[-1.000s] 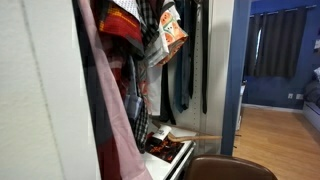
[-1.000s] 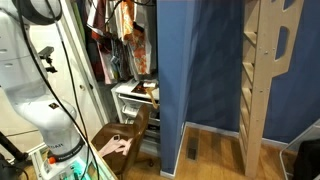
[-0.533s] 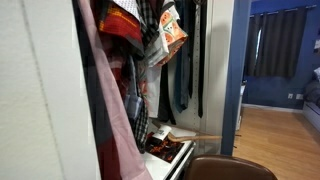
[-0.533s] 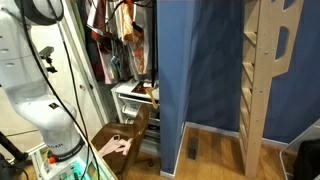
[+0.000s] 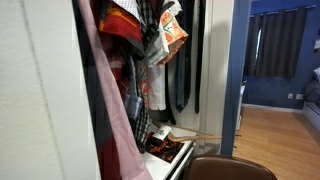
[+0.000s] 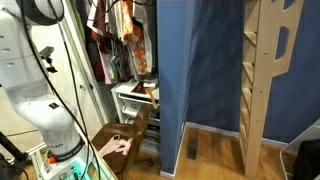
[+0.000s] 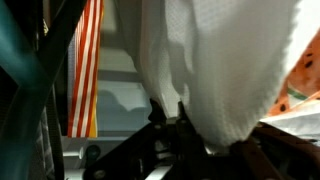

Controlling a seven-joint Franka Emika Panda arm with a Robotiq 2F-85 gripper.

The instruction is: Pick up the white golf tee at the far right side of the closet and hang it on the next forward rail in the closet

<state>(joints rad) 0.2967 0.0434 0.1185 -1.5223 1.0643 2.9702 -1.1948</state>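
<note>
In the wrist view the white golf tee (image 7: 230,70) fills the upper right as soft, textured white fabric that hangs down over my gripper (image 7: 205,132). A dark finger (image 7: 157,112) shows left of the fabric and another dark part low on the right. The fabric runs between them, so the jaws stand closed on the shirt. My gripper is hidden among the clothes in the first exterior view and out of frame in the second. The closet (image 5: 237,70) shows its grey-blue upright edge and white walls. My white arm (image 6: 40,90) stands beside it.
A pink garment (image 5: 110,110), an orange-patterned cloth (image 5: 172,30) and dark hanging garments (image 5: 183,80) crowd the rails. A red-and-white striped cloth (image 7: 85,70) hangs left of the shirt. Below are a white drawer unit and a brown chair (image 5: 230,168); a wooden ladder (image 6: 265,80) stands to the right.
The dark hanging garments and the orange-patterned cloth have hardly moved in the exterior view. A bit of white now shows at the top of the closet.
</note>
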